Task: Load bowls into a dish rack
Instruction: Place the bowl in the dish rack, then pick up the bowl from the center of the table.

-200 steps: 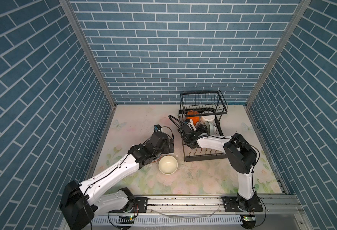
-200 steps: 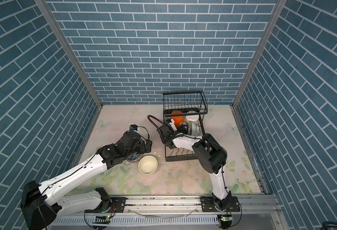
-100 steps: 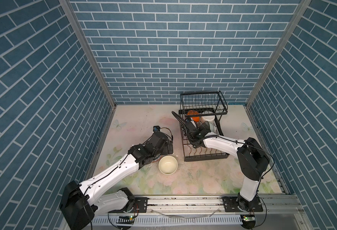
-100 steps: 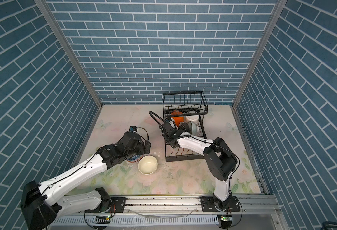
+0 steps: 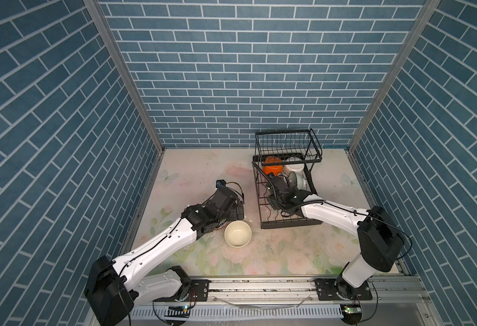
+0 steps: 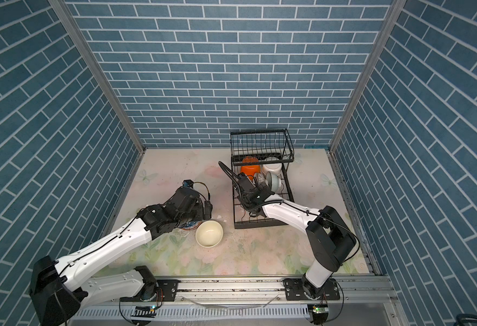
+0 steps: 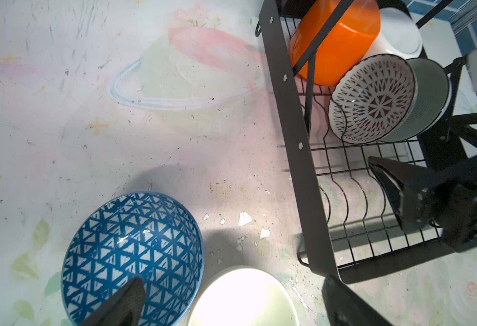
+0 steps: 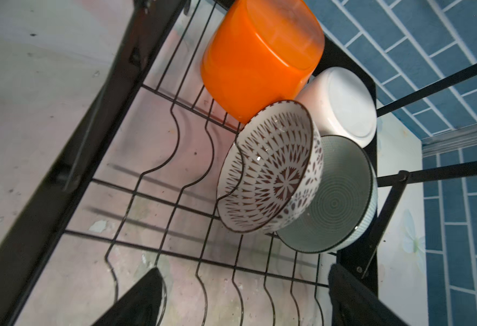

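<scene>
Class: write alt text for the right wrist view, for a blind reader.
Four bowls lean together at one end of a black wire dish rack: orange bowl, white bowl, red-brown patterned bowl, pale green bowl. The right gripper, open and empty, hovers over the rack's wire slots.

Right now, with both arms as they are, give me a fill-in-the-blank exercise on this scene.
The dish rack holds ___ bowls.
The blue-and-white bowl sits on the ___, beside the cream bowl.
The patterned bowl rests against the green bowl in the rack's ___ tier.
The left gripper and right gripper both stand ___, holding nothing.
Missing: four; table; lower; open.
</scene>
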Motion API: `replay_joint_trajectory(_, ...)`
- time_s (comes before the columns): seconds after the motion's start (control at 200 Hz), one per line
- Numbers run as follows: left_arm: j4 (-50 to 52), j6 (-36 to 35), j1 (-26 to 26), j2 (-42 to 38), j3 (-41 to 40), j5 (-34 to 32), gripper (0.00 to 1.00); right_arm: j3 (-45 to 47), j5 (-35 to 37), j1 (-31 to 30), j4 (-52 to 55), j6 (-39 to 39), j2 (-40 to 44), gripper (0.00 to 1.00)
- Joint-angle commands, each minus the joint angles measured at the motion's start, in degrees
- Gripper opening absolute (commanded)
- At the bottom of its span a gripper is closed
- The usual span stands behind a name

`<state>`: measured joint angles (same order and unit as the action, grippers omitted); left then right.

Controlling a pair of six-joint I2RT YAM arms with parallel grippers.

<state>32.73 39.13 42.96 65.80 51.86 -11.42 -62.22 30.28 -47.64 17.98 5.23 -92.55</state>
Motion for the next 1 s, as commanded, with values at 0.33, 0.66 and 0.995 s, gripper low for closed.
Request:
replay_joint_trajectory(0.33, 9.7, 5.3, -0.1, 1.4, -0.1, 2.3, 1.0, 1.1, -13.9, -0.1, 12.7, 9.4, 12.3, 0.89)
replay_joint_trajectory(0.66, 15.0, 14.1, 5.9, 0.3, -2.8, 0.7, 0.96, -0.3, -18.6, 0.0, 14.1, 13.1, 16.0, 0.87)
replay_joint_trajectory(0.995, 13.4, 20.9, 10.5, 1.3, -7.3, 0.4, 0.77, 0.8, -18.1, 0.0, 12.8, 13.0, 17.5, 0.83)
